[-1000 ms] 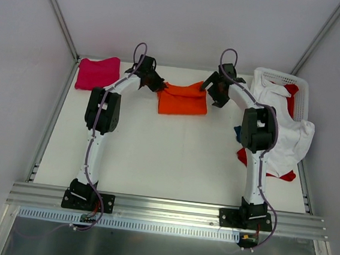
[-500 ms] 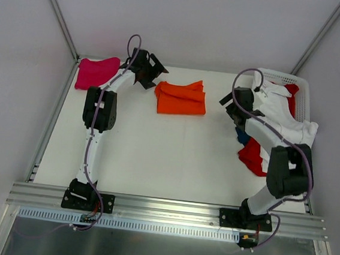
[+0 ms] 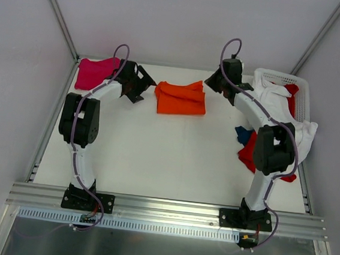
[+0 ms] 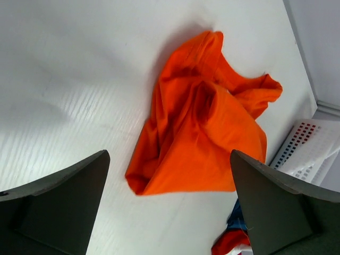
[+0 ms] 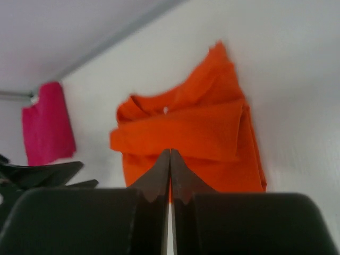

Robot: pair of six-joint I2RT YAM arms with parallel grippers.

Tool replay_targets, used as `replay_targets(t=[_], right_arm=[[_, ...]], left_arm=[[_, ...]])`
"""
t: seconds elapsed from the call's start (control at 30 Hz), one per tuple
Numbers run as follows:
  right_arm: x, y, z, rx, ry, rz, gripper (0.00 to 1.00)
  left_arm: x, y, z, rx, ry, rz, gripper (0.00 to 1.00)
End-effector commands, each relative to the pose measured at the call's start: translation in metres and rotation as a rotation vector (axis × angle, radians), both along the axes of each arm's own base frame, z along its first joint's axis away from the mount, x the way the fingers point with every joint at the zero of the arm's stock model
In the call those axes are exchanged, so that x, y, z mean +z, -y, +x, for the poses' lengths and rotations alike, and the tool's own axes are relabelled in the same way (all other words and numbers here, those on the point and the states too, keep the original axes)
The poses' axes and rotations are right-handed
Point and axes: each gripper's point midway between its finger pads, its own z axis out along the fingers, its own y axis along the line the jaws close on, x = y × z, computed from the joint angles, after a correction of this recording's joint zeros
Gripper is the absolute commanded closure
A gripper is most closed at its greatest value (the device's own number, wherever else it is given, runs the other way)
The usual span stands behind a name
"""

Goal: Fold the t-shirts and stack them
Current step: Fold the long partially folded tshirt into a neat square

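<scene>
T-shirt (image 3: pixel 181 100), orange; long axis left-right

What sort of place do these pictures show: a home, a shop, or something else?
Most likely a robotics lab test cell, not a home. The left arm and the right arm are bolted to an aluminium rail at the edge of a white table, and plain grey panels wall it in.

Bright, even light with soft shadows

The overhead view is crisp. In the left wrist view the orange t-shirt (image 4: pixel 202 133) casts a faint shadow on the table (image 4: pixel 79 79). The right wrist view looks soft, the scene behind its fingers (image 5: pixel 154 188) blurred by motion.
</scene>
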Motion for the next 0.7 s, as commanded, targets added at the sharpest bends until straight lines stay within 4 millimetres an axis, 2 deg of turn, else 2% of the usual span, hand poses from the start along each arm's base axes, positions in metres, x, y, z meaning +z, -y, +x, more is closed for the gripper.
replay_targets(t=[0.0, 0.03, 0.07, 0.1, 0.3, 0.67], right_arm=[[-0.046, -0.027, -0.018, 0.117, -0.175, 0.053, 0.99], [-0.05, -0.03, -0.021, 0.116, -0.193, 0.067, 0.99], [-0.055, -0.031, -0.024, 0.121, -0.21, 0.071, 0.99], [-0.056, -0.036, -0.027, 0.131, -0.218, 0.072, 0.99], [-0.077, -0.051, -0.039, 0.154, -0.272, 0.061, 0.99], [-0.114, -0.048, -0.036, 0.118, -0.337, 0.035, 1.0]], left_arm=[[0.031, -0.003, -0.021, 0.021, 0.072, 0.004, 0.02], [0.029, -0.006, -0.026, 0.024, 0.068, 0.01, 0.03], [0.036, -0.008, -0.031, 0.027, 0.082, 0.011, 0.03], [0.025, -0.011, -0.04, 0.034, 0.059, 0.023, 0.03], [0.017, -0.012, -0.06, 0.029, 0.033, 0.013, 0.05], [0.027, -0.018, -0.08, 0.025, 0.059, 0.032, 0.05]])
